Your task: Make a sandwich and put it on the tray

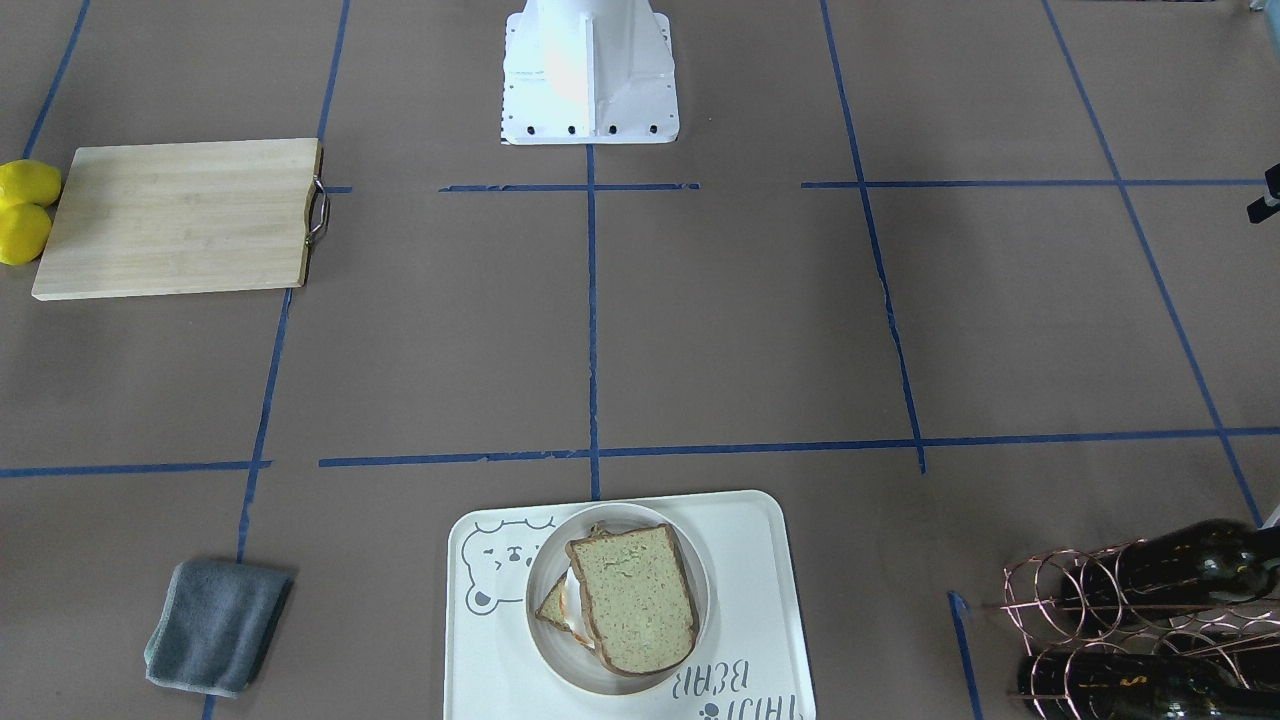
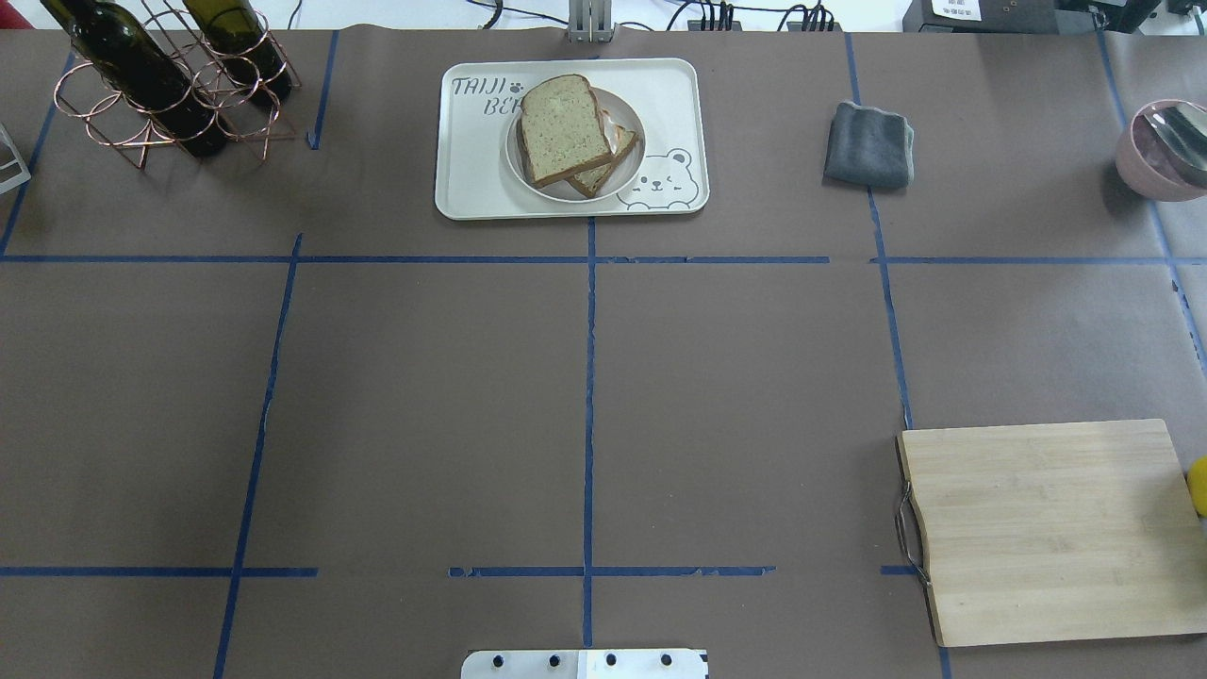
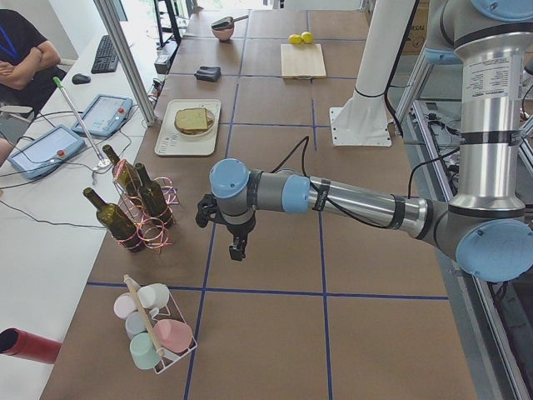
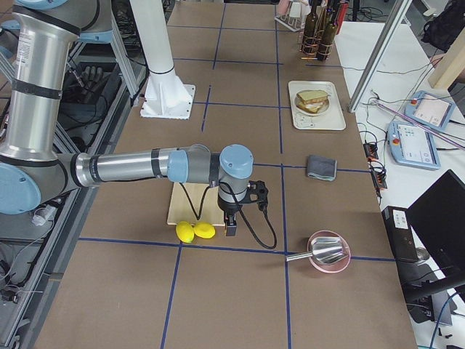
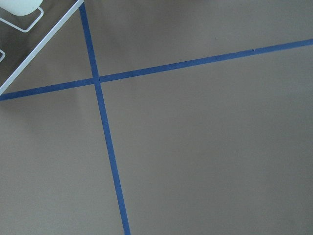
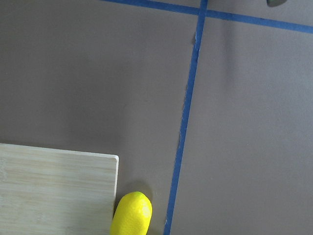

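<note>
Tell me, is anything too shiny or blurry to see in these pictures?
Front-facing view: the robot's white base glares almost blank. Overhead view: the sandwich looks sharp and evenly lit. Right wrist view: the lemon looks slightly soft.

Sandwich (image 2: pixel 564 129) sits on dish (image 1: pixel 560 655), dish on tray (image 2: pixel 471 179), mid-way along the tabletop (image 2: pixel 424 396) edge farthest from the robot. Cloth (image 2: pixel 868 144) lies to the tray's right and bottle rack (image 2: pixel 160 94) to its left, by the robot's sides. Cutting board (image 2: pixel 1047 528) lies near-right, lemons (image 1: pixel 25 210) just beside its outer end.
</note>
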